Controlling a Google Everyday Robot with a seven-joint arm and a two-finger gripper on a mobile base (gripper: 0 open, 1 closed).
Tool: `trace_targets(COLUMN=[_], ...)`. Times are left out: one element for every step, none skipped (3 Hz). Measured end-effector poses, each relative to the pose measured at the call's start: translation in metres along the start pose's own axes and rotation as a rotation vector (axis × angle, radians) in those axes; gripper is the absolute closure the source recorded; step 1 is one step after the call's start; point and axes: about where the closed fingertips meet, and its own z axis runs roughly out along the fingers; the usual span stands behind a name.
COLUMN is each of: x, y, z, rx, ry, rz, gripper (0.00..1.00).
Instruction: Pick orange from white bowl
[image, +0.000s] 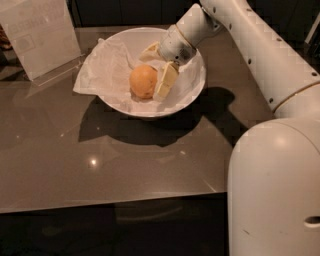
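Your gripper (152, 75) is down inside the white bowl (175, 108), which stands near the far edge of the tabletop (100, 170), about midway along it. The orange (142, 83) lies on the bowl's floor, on the crumpled paper liner (102, 72), and it sits between the two fingers. The pincer is spread wide and not clamped: the nearer finger (166, 80) lies against or just beside the fruit's right side, and the other reaches over behind its top, where you cannot tell whether it touches. That straddle looks like the set-up for a squeeze across the fruit's widest part. The arm (260, 45) comes in over the far right corner, tilted so the wrist clears the rim.

By my reading, lowering the open fingers further around the orange is the step in hand. The paper may bunch under a fingertip, and a round fruit can roll off centre.

The table is dark, smooth and glossy, throwing back a small glint of light. A clear sign holder (40, 35) stands at the far left corner. The robot's white body (275, 190) fills the near right corner, and the room beyond is dark
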Motion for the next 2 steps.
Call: trace_targets(x=[0.004,0.008], y=[-0.004,-0.007], z=[0.019,0.036], rx=[-0.039,-0.078], ry=[-0.031,-0.053], rz=[0.007,0.022], gripper=[0.07,0.12])
